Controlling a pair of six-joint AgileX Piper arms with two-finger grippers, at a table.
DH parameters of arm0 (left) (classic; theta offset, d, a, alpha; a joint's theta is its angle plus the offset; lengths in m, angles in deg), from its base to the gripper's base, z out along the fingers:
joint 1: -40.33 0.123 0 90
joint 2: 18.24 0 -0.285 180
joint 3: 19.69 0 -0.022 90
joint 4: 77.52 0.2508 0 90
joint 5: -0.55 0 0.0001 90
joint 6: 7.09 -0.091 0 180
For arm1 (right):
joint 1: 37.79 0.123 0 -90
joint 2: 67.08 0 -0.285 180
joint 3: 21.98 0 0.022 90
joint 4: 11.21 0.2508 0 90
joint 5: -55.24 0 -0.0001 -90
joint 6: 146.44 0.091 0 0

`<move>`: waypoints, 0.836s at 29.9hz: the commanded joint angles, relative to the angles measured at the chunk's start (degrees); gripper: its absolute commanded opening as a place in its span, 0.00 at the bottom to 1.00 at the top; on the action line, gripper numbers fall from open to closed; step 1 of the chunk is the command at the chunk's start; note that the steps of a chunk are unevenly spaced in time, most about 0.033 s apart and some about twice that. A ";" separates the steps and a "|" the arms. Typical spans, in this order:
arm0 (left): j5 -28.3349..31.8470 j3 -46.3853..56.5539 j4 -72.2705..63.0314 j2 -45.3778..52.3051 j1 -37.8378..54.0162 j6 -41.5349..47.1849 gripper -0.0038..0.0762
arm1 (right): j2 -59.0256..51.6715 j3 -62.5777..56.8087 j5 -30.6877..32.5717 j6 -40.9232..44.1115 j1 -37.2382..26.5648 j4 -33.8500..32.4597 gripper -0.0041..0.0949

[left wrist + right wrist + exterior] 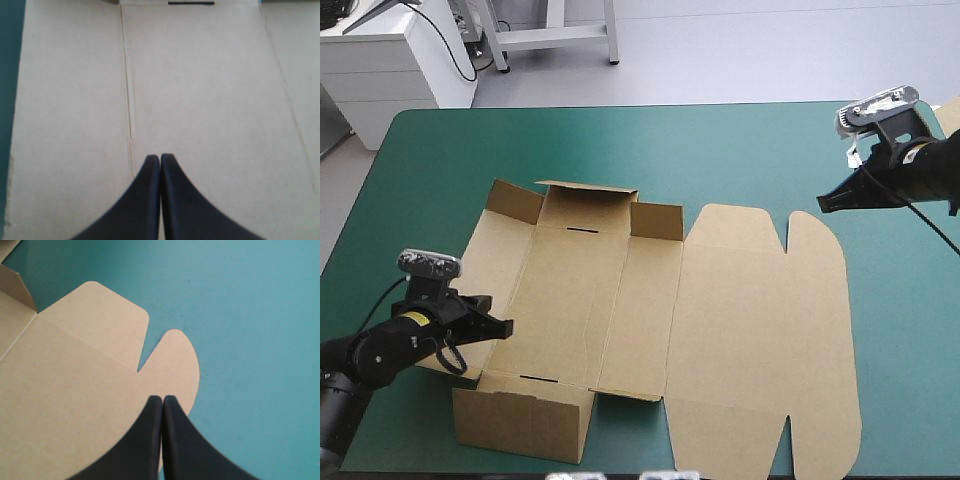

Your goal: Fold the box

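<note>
The teal-green table (740,150) carries the brown box (650,310) across its middle, partly raised. Its lid (765,330) lies flat toward 3 o'clock, with rounded tabs (810,235) at the 12 o'clock edge. The tray half (565,300) sits toward 9 o'clock: the wall at 6 o'clock (520,420) stands up, the wall at 12 o'clock (588,208) stands with its end flaps leaning, and the side panels lie flat. The tray floor shows only bare board, with a dark slot (582,231) by the far wall. The left gripper (505,325) is over the box's 9 o'clock panel, fingers pressed together and gripping nothing; whether it touches the board I cannot tell. The right gripper (823,203) hangs at 2 o'clock of the box, over the lid's far corner, fingers likewise closed and empty.
</note>
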 commanded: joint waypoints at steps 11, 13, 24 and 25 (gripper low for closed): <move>-3.31 -21.97 -3.52 -21.78 0.87 0.60 0.04 | -2.40 -2.41 -1.69 0.68 -0.55 1.20 0.02; -4.63 -24.49 -4.42 -23.99 3.37 0.61 0.04 | -2.40 -2.41 -1.69 0.68 -0.55 1.42 0.02; -28.46 -31.51 -19.07 -27.79 34.96 -16.95 0.04 | -2.40 -2.41 -1.35 0.54 -0.55 1.40 0.02; -30.90 -31.51 -18.99 -28.28 37.58 -17.62 0.04 | -2.40 -2.41 -1.94 0.54 -0.55 1.54 0.02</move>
